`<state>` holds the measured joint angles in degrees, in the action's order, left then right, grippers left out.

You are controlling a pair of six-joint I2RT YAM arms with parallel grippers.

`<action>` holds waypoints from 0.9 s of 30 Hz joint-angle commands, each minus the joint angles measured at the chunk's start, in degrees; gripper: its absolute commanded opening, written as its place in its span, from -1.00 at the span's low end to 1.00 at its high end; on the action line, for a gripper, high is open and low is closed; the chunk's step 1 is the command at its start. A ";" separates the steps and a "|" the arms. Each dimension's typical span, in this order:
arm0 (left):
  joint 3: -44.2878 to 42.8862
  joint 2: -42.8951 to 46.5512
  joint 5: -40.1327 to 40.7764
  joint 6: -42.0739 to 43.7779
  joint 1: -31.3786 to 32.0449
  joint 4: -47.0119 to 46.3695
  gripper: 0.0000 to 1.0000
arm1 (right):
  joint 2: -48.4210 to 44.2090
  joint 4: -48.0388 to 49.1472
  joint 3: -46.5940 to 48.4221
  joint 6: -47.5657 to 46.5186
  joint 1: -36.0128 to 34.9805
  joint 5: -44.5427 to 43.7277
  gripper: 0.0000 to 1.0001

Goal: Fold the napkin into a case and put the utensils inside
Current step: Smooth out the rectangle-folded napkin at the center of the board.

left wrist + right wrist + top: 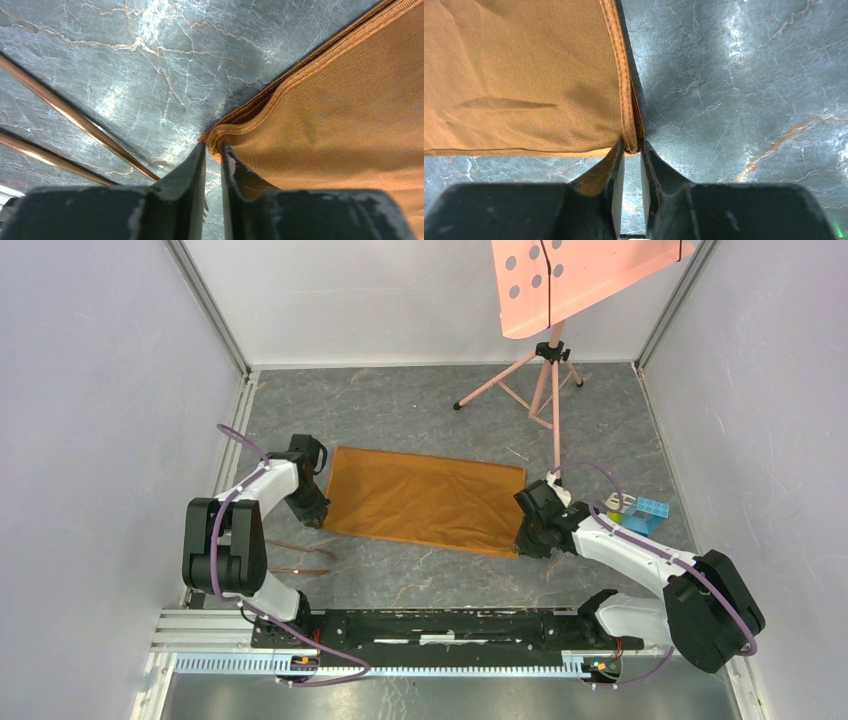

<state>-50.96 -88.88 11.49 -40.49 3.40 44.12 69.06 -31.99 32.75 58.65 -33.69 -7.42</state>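
Observation:
The orange-brown napkin (430, 500) lies flat on the grey marbled table as a doubled rectangle, two layers showing at its hemmed edge (280, 87). My left gripper (318, 520) is down at its near-left corner. In the left wrist view the jaws (212, 147) stand slightly apart, the cloth corner right at their tips. My right gripper (522, 548) is at the near-right corner, jaws (632, 145) narrowly parted with the napkin (524, 75) hem between the tips. The utensils (300, 552), thin copper rods (75, 117), lie left of the cloth beside the left arm.
A salmon-pink perforated panel (570, 280) on a tripod (545, 380) stands at the back right. Blue and green toy blocks (645, 512) sit just behind the right arm. White walls close in both sides; the arms' mounting rail (430, 625) runs along the near edge.

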 commanded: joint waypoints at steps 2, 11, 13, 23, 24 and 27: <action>-3.34 3.90 1.71 -0.02 -0.15 1.43 -0.30 | -2.24 0.49 0.01 -3.29 0.17 -0.14 -0.32; -9.24 10.57 -12.40 7.39 -0.12 -0.01 0.50 | -10.88 19.31 1.68 -41.50 3.11 1.71 0.79; -9.89 8.92 -23.92 7.95 -0.23 -6.89 0.69 | -6.44 22.48 4.97 -45.51 5.25 4.94 0.84; -20.91 -14.71 -40.70 3.35 -1.20 -24.44 0.73 | 13.54 37.60 11.62 -45.39 13.46 24.75 0.75; -21.59 -16.44 -40.50 3.41 -1.56 -24.85 0.73 | 15.07 38.47 11.79 -45.81 13.61 24.75 0.75; -22.26 -19.52 -40.65 3.24 -3.06 -26.77 0.72 | 18.37 42.22 11.40 -46.82 14.50 25.31 0.74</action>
<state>-70.46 -106.08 -25.71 -36.10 2.35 22.13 84.42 2.48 42.35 14.68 -20.10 13.67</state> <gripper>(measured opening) 0.867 0.875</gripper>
